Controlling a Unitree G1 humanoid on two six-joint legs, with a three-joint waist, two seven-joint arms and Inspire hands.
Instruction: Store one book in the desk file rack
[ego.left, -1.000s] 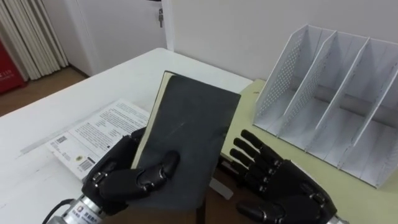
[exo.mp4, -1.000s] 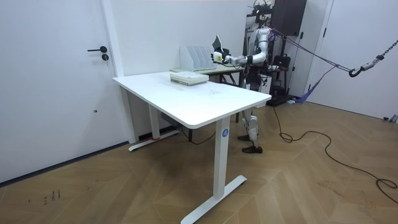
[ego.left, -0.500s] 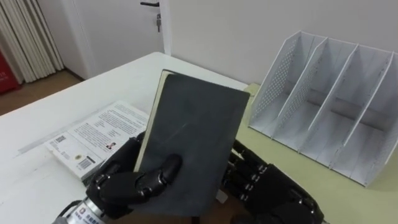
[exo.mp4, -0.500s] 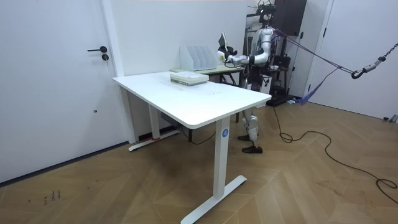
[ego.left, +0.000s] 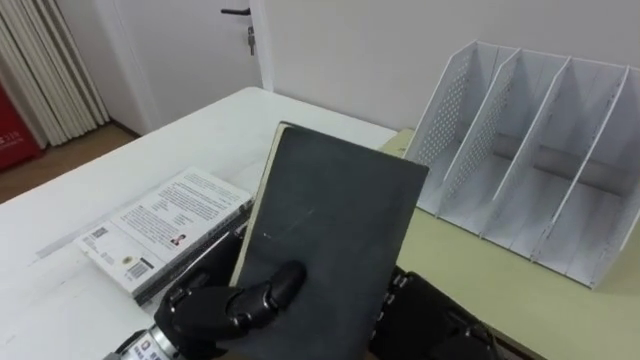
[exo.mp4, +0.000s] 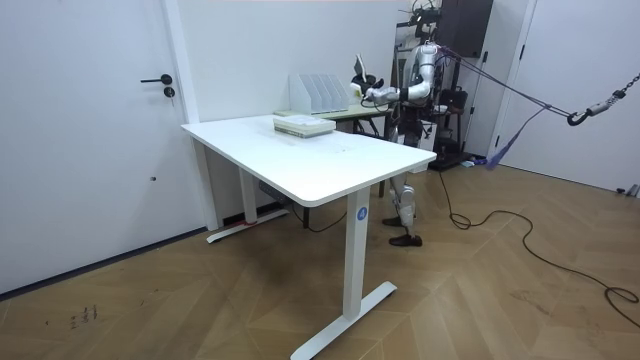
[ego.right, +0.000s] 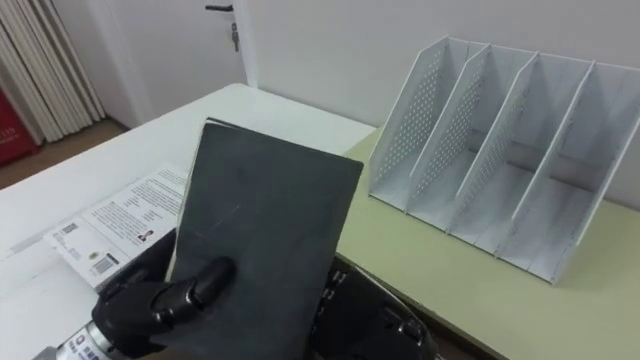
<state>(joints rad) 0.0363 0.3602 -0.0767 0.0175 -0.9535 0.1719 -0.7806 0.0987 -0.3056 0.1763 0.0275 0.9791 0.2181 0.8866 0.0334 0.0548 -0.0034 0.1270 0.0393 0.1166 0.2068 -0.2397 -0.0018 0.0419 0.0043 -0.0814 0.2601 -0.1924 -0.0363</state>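
The white table (ego.left: 200, 130) is bearing a white book (ego.left: 165, 225) lying flat. The file rack (ego.left: 465, 120) is standing on the green desk (ego.left: 470, 260). The left hand (ego.left: 215, 305) is clasping the dark book (ego.left: 335, 230) in the air, well short of the rack. The right hand (ego.left: 435, 320) is sitting behind the book, its grip unreadable.

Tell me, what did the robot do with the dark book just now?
It moved the dark grey hardcover book rightward, toward the white perforated file rack. Its right hand slid partly behind the book. The left hand kept its grip; the white printed book and the rack stayed put.
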